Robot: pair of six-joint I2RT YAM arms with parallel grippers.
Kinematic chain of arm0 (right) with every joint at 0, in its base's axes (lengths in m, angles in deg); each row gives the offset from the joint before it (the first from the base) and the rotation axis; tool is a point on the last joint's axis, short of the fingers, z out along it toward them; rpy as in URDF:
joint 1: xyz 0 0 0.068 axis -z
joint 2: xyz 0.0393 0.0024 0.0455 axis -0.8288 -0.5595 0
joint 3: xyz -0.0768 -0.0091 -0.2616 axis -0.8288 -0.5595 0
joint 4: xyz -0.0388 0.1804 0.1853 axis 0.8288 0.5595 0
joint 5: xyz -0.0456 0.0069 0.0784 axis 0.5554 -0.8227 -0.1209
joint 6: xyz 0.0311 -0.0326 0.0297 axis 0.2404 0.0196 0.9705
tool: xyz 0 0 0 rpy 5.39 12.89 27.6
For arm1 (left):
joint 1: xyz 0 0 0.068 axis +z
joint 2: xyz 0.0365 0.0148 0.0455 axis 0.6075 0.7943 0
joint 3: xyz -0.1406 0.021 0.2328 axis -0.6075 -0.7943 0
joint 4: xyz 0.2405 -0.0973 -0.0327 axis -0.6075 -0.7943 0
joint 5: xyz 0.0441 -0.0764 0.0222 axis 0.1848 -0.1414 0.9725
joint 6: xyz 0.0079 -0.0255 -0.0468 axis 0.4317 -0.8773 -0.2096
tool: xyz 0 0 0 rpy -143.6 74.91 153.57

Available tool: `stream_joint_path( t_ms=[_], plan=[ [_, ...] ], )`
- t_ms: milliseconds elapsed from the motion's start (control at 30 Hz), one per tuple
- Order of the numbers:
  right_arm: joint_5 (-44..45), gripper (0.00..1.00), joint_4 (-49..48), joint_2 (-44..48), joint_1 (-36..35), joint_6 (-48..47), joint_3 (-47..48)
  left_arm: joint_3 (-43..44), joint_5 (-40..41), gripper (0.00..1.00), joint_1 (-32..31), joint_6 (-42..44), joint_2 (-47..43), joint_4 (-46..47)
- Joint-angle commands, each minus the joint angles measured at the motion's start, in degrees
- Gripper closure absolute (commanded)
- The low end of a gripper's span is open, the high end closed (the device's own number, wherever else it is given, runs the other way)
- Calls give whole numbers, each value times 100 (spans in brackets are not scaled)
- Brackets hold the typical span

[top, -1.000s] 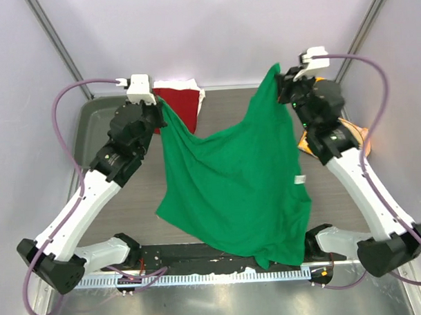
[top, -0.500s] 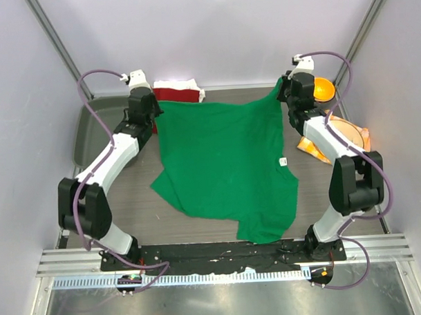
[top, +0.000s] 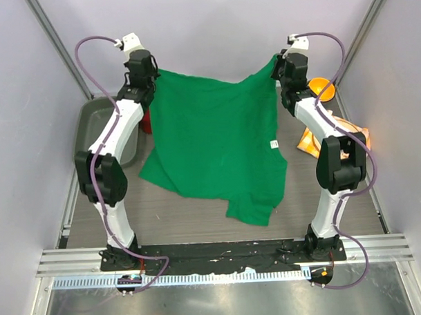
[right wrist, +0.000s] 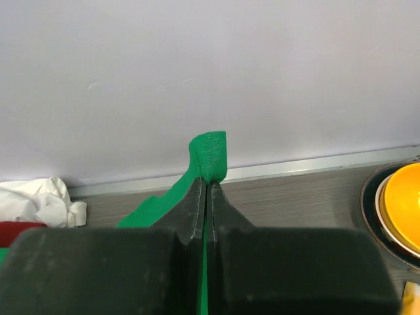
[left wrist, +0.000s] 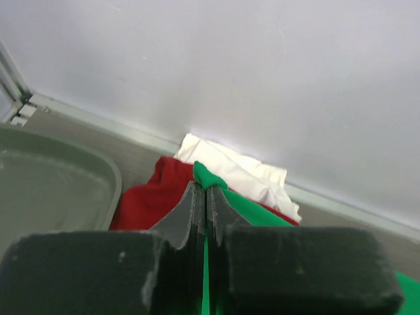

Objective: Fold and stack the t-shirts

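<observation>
Green t-shirt (top: pixel 213 140) was hanging spread out between both arms at the far end of the table (top: pixel 199 216). Its top edge sagged slightly in the middle and the lower part trailed toward the near side, with the hem bunched near centre; couldn't tell how much of it lay on the surface. Left gripper (left wrist: pixel 205 190) had its jaws pressed together, clamped on the shirt's far-left corner, with a small green tip poking out past the fingertips. Right gripper (right wrist: pixel 205 184) was the same on the far-right corner: jaws together, with a fold of green cloth standing up above them. White neck label (top: pixel 272 145) showed close to the shirt's right edge. Dark red t-shirt (left wrist: pixel 147 197) lay crumpled by the far wall beyond the left gripper, with the white t-shirt (left wrist: pixel 239 167) touching it on the far side. Both were mostly hidden in the top view. Grey tray (top: pixel 92 127) sat at far left, beside the left arm. Orange bowl (top: pixel 323 89) sat at far right, with the checked napkin (top: pixel 310 141) just nearer, next to the right arm.
</observation>
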Motion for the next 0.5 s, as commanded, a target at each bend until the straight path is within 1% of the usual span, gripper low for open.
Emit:
stream_joint_path(
  t_ms=[0,33,67,100,133,167,200,233,267,333,367,400,433,467],
  plan=[
    [322,96,-249,-280,40,21,348,1044,85,88,176,54,869,-632],
    [445,79,-215,-402,40,143,392,1246,86,47,193,1,1236,-903],
    [516,66,-162,-499,40,188,549,1762,164,27,237,-34,1475,-1088],
    [629,49,56,-570,40,232,681,2045,374,10,246,-69,1686,-1290],
    [674,19,206,-753,40,276,822,2309,497,1,272,-183,1888,-1701],
    [753,10,364,-798,49,363,1058,2964,603,0,316,-254,2290,-1940],
    [910,6,566,-808,23,390,1121,3258,787,0,343,-324,2442,-2212],
    [1025,5,576,-764,5,382,1122,3566,884,0,352,-420,2548,-2720],
    [1131,5,524,-520,-3,312,896,3690,920,0,369,-534,2523,-2855],
    [1307,4,226,-203,-65,224,579,3377,991,0,361,-675,2165,-2892],
    [1316,4,199,164,-74,197,342,3123,982,0,361,-885,1936,-2831],
    [1334,4,320,342,-91,197,253,2450,939,0,361,-992,1351,-2795],
    [1386,3,470,535,-187,206,130,2148,782,0,361,-1106,1093,-2708],
    [1369,3,732,929,-232,258,24,1858,693,0,361,-1237,803,-2733]
  ],
)
